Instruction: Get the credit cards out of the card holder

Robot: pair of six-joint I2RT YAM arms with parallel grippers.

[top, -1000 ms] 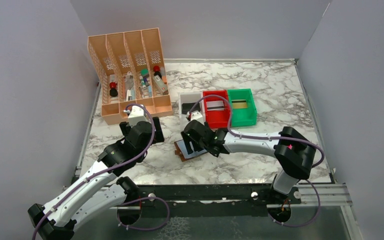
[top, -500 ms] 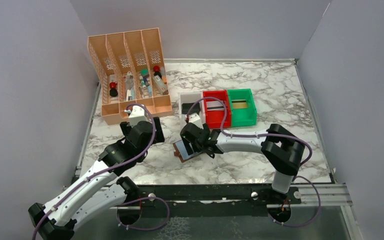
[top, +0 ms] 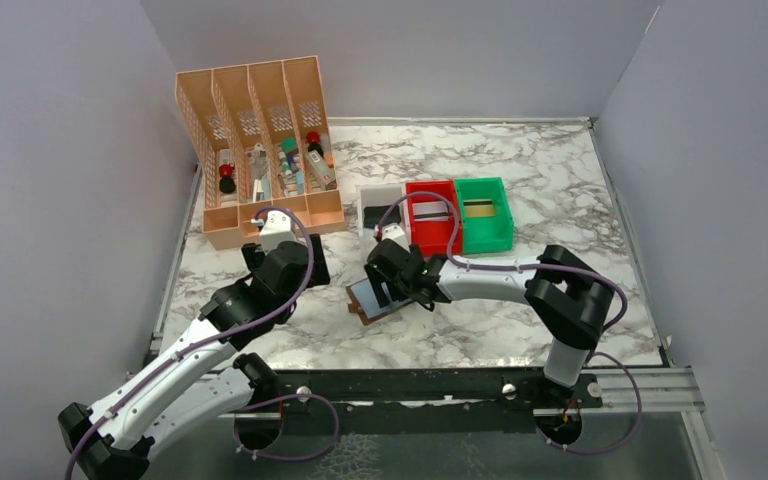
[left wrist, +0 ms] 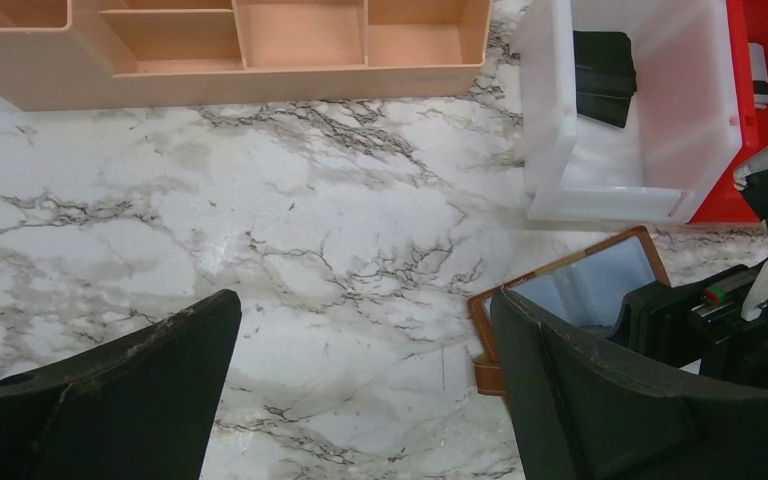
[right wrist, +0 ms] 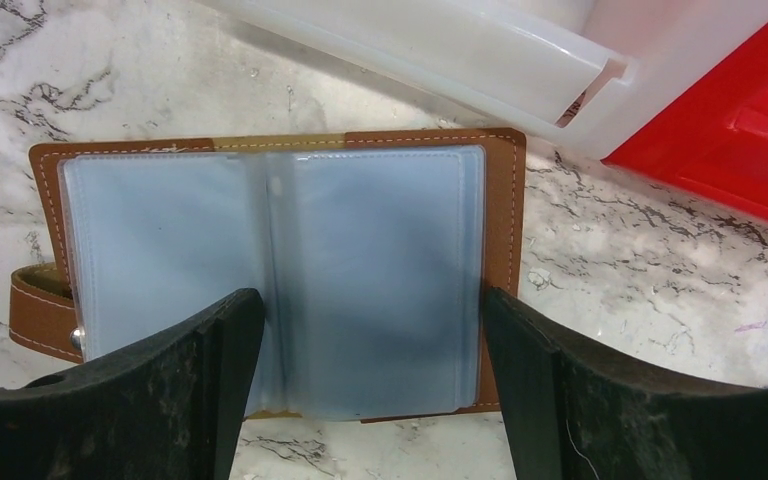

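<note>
Brown card holder (right wrist: 270, 280) lies open, grey-blue clear sleeves facing up.
Right gripper (right wrist: 368, 300) hangs over it, fingers wide apart; left gripper (left wrist: 365, 305) nearby, also spread.

Brown leather-like folding card holder (top: 363, 298): right gripper (top: 392, 298) is covering its right half.
Grey-blue clear sleeves (right wrist: 360, 260): cloudy, hiding whether cards are sitting inside.
Orange slotted plastic organiser (top: 290, 218), contents: appearing too small to name.

left pincer (left wrist: 360, 320): spread wide | card holder (left wrist: 582, 288): unfolded, just beside white bin (left wrist: 550, 130)
</note>
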